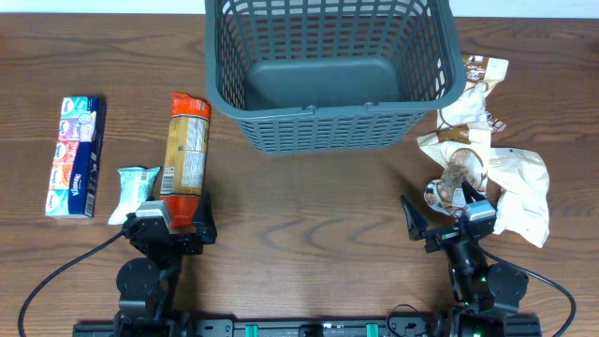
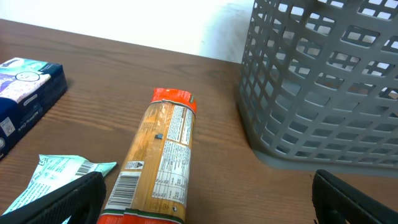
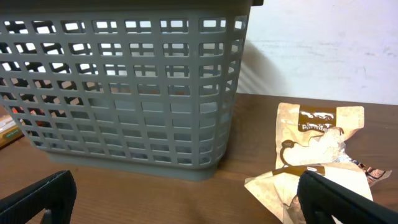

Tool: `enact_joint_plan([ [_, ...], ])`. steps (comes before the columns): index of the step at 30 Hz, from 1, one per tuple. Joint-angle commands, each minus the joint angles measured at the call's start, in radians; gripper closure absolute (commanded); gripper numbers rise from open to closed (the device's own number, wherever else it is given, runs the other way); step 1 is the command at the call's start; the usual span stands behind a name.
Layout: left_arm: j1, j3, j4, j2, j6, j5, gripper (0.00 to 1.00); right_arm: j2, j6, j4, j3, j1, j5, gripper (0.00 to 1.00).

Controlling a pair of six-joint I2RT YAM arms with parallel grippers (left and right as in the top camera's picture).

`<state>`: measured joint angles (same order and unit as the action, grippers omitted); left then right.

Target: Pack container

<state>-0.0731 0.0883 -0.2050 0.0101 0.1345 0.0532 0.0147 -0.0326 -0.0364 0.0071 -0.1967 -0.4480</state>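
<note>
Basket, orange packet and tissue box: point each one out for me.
basket (image 1: 329, 136), overhead view, near slotted wall.
orange packet (image 2: 163, 157), left wrist view, middle of its label.
tissue box (image 1: 75, 156), overhead view, top face.

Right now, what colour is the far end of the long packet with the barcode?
Orange-red. The long packet shows it best in the left wrist view.

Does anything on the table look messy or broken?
Only the beige snack packets right of the basket: they lie crumpled in a loose heap. The basket stands upright, and nothing has spilled.
</note>
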Motion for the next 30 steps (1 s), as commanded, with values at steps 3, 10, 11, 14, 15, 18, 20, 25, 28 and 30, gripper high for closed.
enact_joint_plan([
  [3,0.004,-0.015,-0.029,-0.006,0.002,0.014,0.01,-0.006,-0.025,0.011,-0.002,0.008,0.01,0.01],
  [10,0.004,0.018,-0.029,-0.006,0.002,0.019,0.01,-0.005,-0.026,0.014,0.04,0.008,-0.013,0.01],
  [11,0.004,0.03,-0.029,-0.006,0.002,0.021,0.01,-0.005,-0.026,0.014,0.052,0.008,-0.013,0.01],
  [14,0.004,0.064,-0.03,-0.005,0.002,0.053,0.01,0.0,-0.026,0.008,0.098,0.008,-0.013,0.01],
  [15,0.004,0.075,-0.03,-0.001,0.002,0.07,0.01,0.004,-0.026,-0.003,0.118,0.008,-0.013,0.01],
  [18,0.004,0.125,-0.043,0.033,0.002,0.116,0.01,0.024,-0.026,-0.051,0.183,0.008,-0.013,0.01],
  [20,0.004,0.174,-0.073,0.074,0.002,0.127,0.01,0.047,-0.026,-0.097,0.235,0.008,-0.013,0.01],
  [25,0.004,0.364,-0.172,0.236,0.002,0.132,0.01,0.136,-0.026,-0.214,0.391,0.008,-0.014,0.01],
  [28,0.004,0.526,-0.233,0.356,0.002,0.15,0.01,0.214,-0.026,-0.291,0.512,0.008,-0.036,0.01],
  [30,0.004,0.634,-0.283,0.43,0.002,0.15,0.01,0.267,-0.025,-0.359,0.587,0.008,-0.039,0.01],
])
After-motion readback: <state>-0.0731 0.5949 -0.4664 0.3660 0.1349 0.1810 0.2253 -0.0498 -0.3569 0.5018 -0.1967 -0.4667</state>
